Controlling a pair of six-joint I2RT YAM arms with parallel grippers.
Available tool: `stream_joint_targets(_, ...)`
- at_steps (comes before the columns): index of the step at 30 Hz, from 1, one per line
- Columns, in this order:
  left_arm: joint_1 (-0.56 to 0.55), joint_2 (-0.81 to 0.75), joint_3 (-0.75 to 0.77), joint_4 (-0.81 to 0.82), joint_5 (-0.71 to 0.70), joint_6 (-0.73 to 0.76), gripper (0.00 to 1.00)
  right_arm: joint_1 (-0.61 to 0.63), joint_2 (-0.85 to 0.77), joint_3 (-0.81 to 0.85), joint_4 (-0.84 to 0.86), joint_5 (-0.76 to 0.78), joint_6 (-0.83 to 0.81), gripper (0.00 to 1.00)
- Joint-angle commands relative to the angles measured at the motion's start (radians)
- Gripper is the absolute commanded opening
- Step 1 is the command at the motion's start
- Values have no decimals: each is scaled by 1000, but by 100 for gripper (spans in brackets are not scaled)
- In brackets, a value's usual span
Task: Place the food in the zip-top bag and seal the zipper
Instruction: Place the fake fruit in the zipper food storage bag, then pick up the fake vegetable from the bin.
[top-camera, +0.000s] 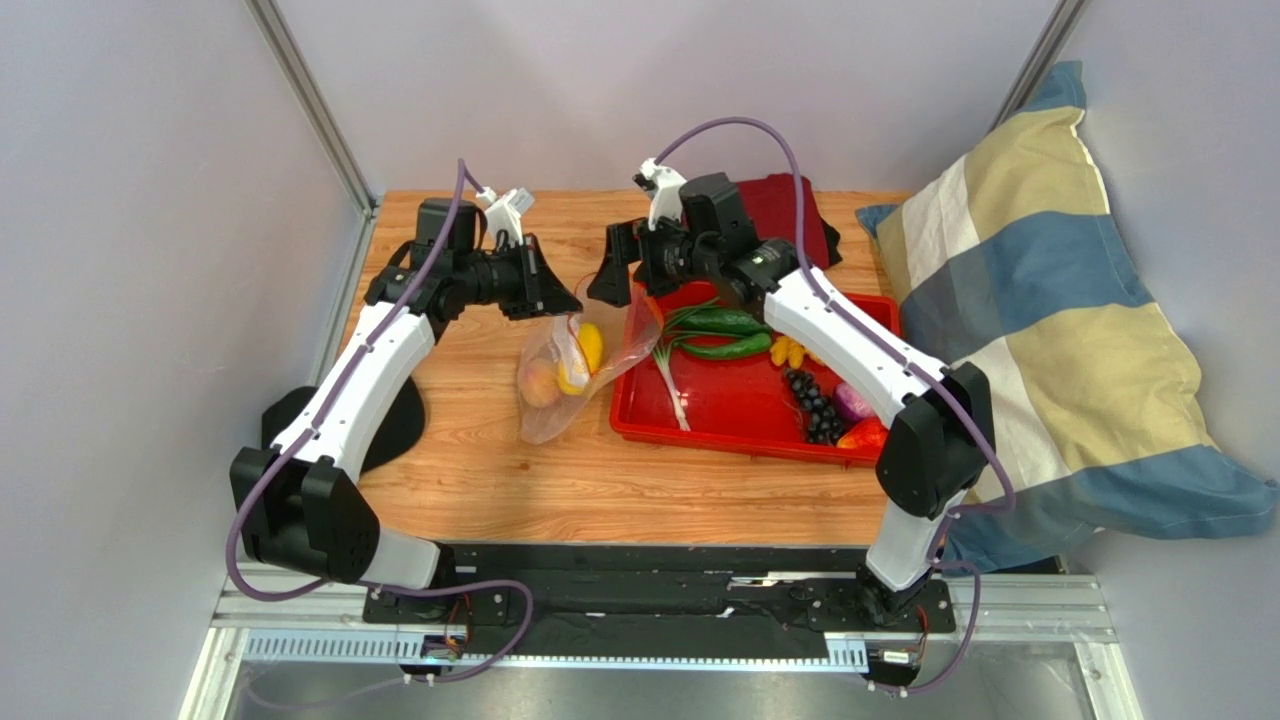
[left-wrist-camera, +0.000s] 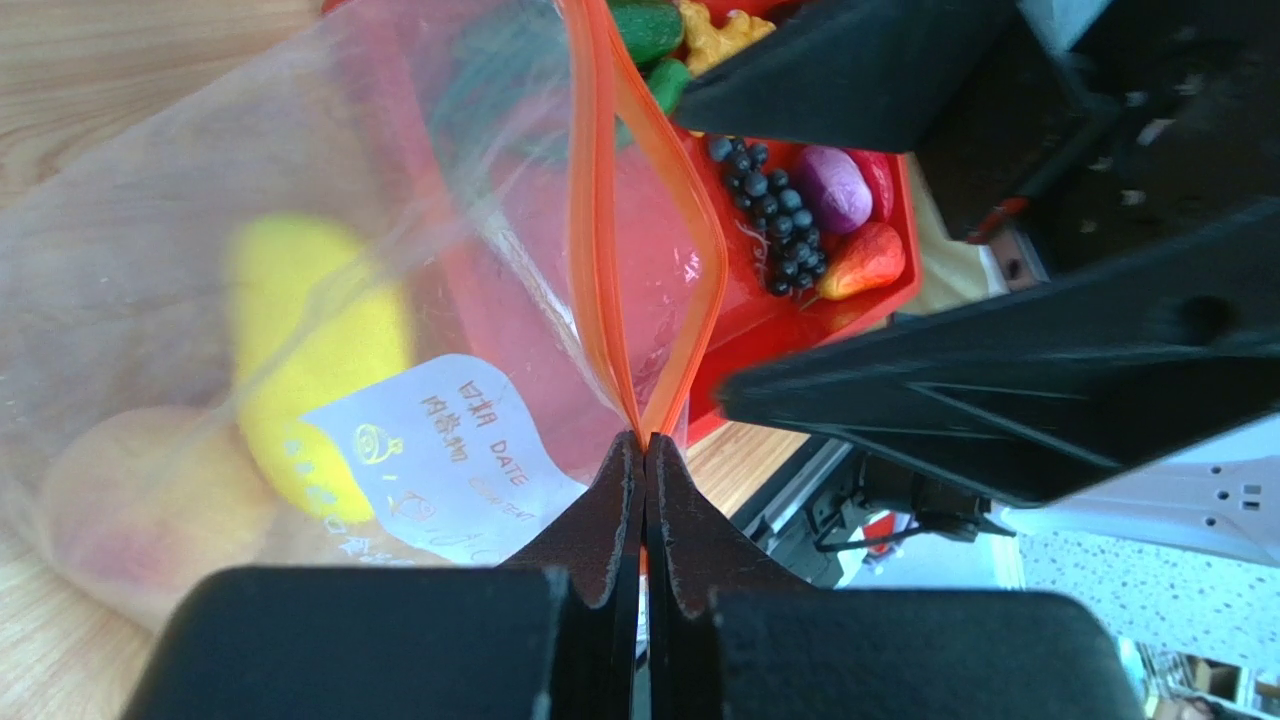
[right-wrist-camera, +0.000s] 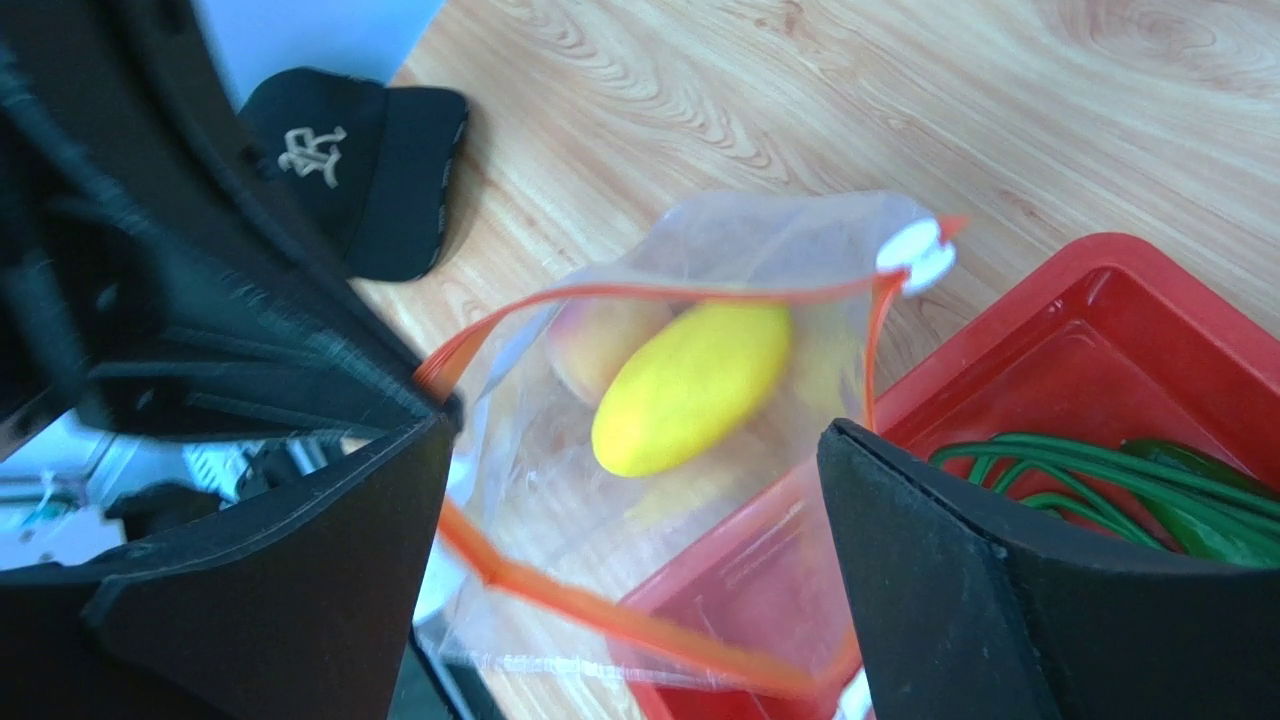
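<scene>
1. Left gripper (left-wrist-camera: 643, 455): the jaws are fully closed and pinch one end of the zipper (left-wrist-camera: 624, 225). This grip anchors the mouth of the zip-top bag (top-camera: 559, 375) so it cannot slide or collapse during loading.
2. Right gripper (right-wrist-camera: 631, 435): the jaws are spread wide and hold nothing. It sits at the bag mouth with one finger on either side. It cannot be determined whether a finger touches the plastic.
3. Zipper condition: the two strips bow apart, so the mouth is open and unsealed.
4. Bag location: the body hangs from the left gripper above the wooden surface (top-camera: 481, 465), near the left edge of the red tray (top-camera: 736, 405). This placement probably keeps the transfer path short.
5. Loaded items: the yellow oval fruit (right-wrist-camera: 691, 387) and the peach (right-wrist-camera: 598, 338) are inside the bag.
6. Items not yet loaded, all in the tray:
   - grape bunch (left-wrist-camera: 766, 225)
   - purple onion (left-wrist-camera: 831, 188)
   - red piece (left-wrist-camera: 860, 263)
   - knobbly yellow piece (top-camera: 784, 354)
   - green vegetables (top-camera: 721, 333), lying beside the above
7. Status: loading appears to be partly complete and sealing has not begun. The empty right gripper is the one free to fetch the next item.
</scene>
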Motion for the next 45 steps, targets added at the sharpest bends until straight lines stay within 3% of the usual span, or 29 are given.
stream_joint_targets(1,4,-8,1,42,46,-20,0,-95,-113,18,-51,-120,-65,97)
stream_joint_targets(7,4,-28,-4,39,35,-1,0,-293,-202,0,-382,-230,-391,100)
stream_joint_targets(13,4,-30,-10,40,30,3,0,-495,-281,-111,-688,-93,-709,100)
stream_joint_targets(19,4,-23,-7,37,35,8,0,-584,-275,-238,-799,111,-863,94)
stream_joint_targets(31,4,-20,-7,28,24,19,0,-578,-171,-427,-642,285,-904,72)
stream_joint_targets(45,4,-7,-3,23,24,28,0,-529,-85,-485,-507,402,-892,71)
